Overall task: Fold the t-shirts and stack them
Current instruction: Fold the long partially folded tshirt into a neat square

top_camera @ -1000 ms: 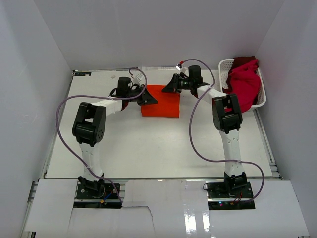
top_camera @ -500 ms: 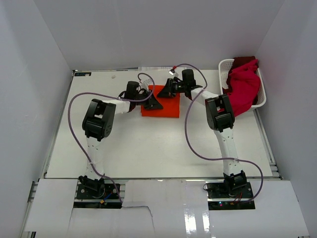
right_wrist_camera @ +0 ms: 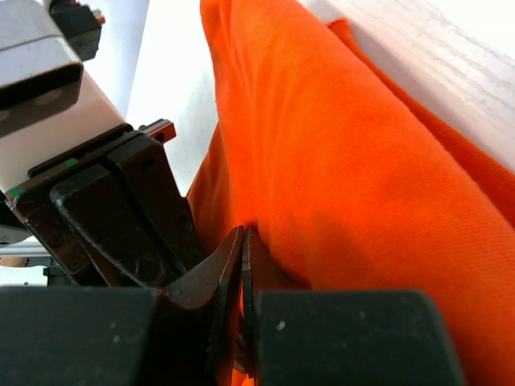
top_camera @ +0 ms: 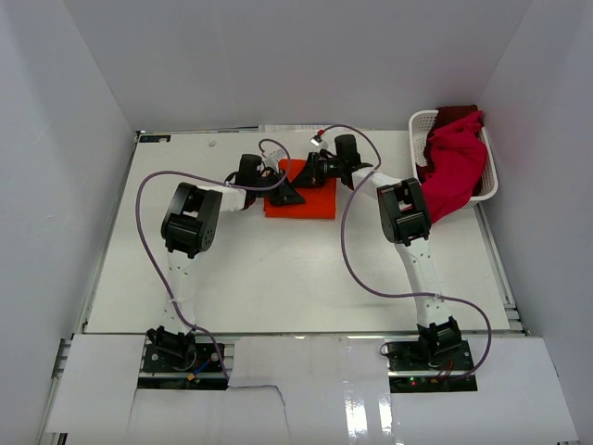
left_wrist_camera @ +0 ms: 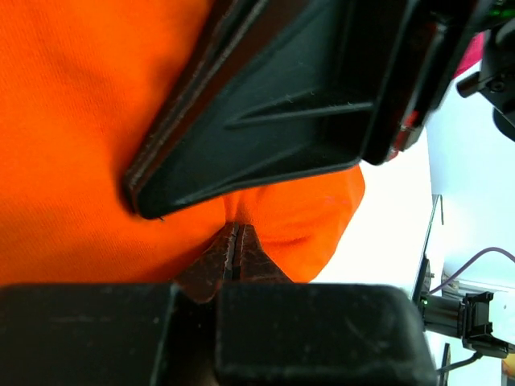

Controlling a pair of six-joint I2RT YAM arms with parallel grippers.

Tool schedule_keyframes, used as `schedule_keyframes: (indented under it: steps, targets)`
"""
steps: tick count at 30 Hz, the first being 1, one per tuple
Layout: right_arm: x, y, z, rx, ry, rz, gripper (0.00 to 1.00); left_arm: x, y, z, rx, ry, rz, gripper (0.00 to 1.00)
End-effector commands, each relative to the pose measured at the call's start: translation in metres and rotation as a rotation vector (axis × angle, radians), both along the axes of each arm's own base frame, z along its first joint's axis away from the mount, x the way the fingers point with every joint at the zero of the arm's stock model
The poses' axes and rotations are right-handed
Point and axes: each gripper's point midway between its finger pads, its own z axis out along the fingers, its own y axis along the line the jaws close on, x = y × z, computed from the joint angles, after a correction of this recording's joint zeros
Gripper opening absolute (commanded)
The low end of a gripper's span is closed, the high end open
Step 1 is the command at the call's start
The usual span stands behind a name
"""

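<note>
Walled in white [top_camera: 296, 56] on three sides: pale bench [top_camera: 278, 278], bare across the whole near half and down the left edge. Plenty of open room there for moving. Crowded only at the far middle and the far right corner.

Largest on the bench: orange t-shirt [top_camera: 318, 204], folded to a rough rectangle, flat at the far middle, well apart from every bench edge. Partly hidden under both hands.

Next, at the far right corner: white lattice basket [top_camera: 419, 121], near the right wall. Crimson t-shirt [top_camera: 452, 162] heaped in it and spilling over its near rim onto the bench. Dark red t-shirt [top_camera: 457, 113] showing at the back of the basket.

Left hand [top_camera: 284, 193] over the left part of the orange t-shirt, clenched, a ridge of orange cloth pinched right at the fingertips [left_wrist_camera: 259, 261] in the left wrist view.

Right hand [top_camera: 312, 171] over the far part of the same shirt, likewise clenched on a fold of orange cloth. Just beside the left hand, each looming black in the other's wrist view.
</note>
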Motion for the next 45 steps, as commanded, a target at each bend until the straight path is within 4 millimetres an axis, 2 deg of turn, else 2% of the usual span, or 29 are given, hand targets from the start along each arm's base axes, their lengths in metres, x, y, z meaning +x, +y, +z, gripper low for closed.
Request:
schedule_keyframes:
  steps: [1, 6, 11, 15, 22, 26, 27, 29, 30, 32, 33, 34, 35, 36, 37, 38, 39, 40, 41, 42, 43, 44, 45]
  targets:
    - [0.01, 0.001, 0.0, 0.002, -0.063, 0.005, 0.08, -0.017, 0.008, -0.025, 0.058, 0.049, 0.013, 0.0]
    - [0.027, 0.001, -0.006, 0.011, -0.095, -0.012, 0.08, -0.031, 0.01, -0.042, 0.077, 0.1, 0.013, 0.0]
    - [0.049, -0.005, -0.002, 0.017, -0.169, -0.058, 0.08, -0.047, 0.008, -0.055, 0.094, 0.139, 0.001, 0.0]
    - [0.075, -0.015, 0.003, 0.024, -0.239, -0.115, 0.08, -0.062, 0.006, -0.06, 0.097, 0.172, -0.015, 0.0]
    - [0.106, -0.032, 0.012, -0.106, -0.45, -0.21, 0.08, -0.096, 0.011, -0.066, 0.119, 0.228, -0.03, 0.0]
    - [0.122, -0.041, 0.036, -0.114, -0.554, -0.252, 0.08, -0.106, 0.007, -0.061, 0.122, 0.231, -0.038, 0.0]
    - [0.126, -0.042, 0.055, -0.098, -0.588, -0.26, 0.08, -0.107, 0.007, -0.06, 0.123, 0.23, -0.037, 0.0]
    - [0.129, -0.049, 0.079, -0.093, -0.63, -0.27, 0.08, -0.108, 0.006, -0.051, 0.114, 0.22, -0.038, 0.0]
    - [0.126, -0.051, 0.107, -0.089, -0.675, -0.274, 0.08, -0.107, 0.005, -0.046, 0.107, 0.21, -0.039, 0.0]
    - [0.124, -0.057, 0.129, -0.133, -0.735, -0.288, 0.08, -0.104, 0.001, -0.026, 0.082, 0.181, -0.043, 0.0]
    - [0.117, -0.062, 0.157, -0.136, -0.774, -0.3, 0.08, -0.102, -0.001, -0.015, 0.063, 0.169, -0.05, 0.0]
    - [0.116, -0.068, 0.168, -0.163, -0.787, -0.32, 0.08, -0.098, -0.003, 0.008, 0.041, 0.13, -0.048, 0.0]
    - [0.114, -0.071, 0.182, -0.181, -0.826, -0.321, 0.08, -0.097, -0.005, 0.02, 0.028, 0.119, -0.04, 0.04]
    - [0.106, -0.075, 0.213, -0.179, -0.868, -0.329, 0.09, -0.096, -0.005, 0.034, 0.014, 0.098, -0.038, 0.08]
    - [0.099, -0.079, 0.221, -0.198, -0.859, -0.329, 0.13, -0.094, -0.006, 0.062, -0.009, 0.049, -0.033, 0.12]
    - [0.094, -0.081, 0.229, -0.204, -0.866, -0.329, 0.15, -0.092, -0.006, 0.074, -0.012, 0.033, -0.025, 0.15]
    - [0.083, -0.085, 0.259, -0.196, -0.912, -0.334, 0.17, -0.089, -0.005, 0.088, -0.003, 0.017, -0.016, 0.19]
    - [0.074, -0.087, 0.258, -0.207, -0.899, -0.323, 0.21, -0.087, -0.003, 0.1, 0.005, -0.008, -0.004, 0.23]
    - [0.066, -0.089, 0.258, -0.221, -0.877, -0.318, 0.35, -0.087, -0.001, 0.124, 0.002, -0.052, 0.005, 0.27]
    - [0.053, -0.093, 0.28, -0.21, -0.904, -0.325, 0.46, -0.09, 0.005, 0.125, 0.049, -0.039, 0.015, 0.39]
    - [0.045, -0.096, 0.273, -0.225, -0.887, -0.313, 0.57, -0.081, 0.01, 0.138, 0.08, -0.08, 0.054, 0.44]
    - [0.032, -0.1, 0.285, -0.232, -0.892, -0.311, 0.69, -0.086, 0.017, 0.146, 0.112, -0.076, 0.063, 0.48]
    - [0.027, -0.102, 0.283, -0.247, -0.881, -0.308, 0.73, -0.085, 0.022, 0.151, 0.133, -0.092, 0.07, 0.5]
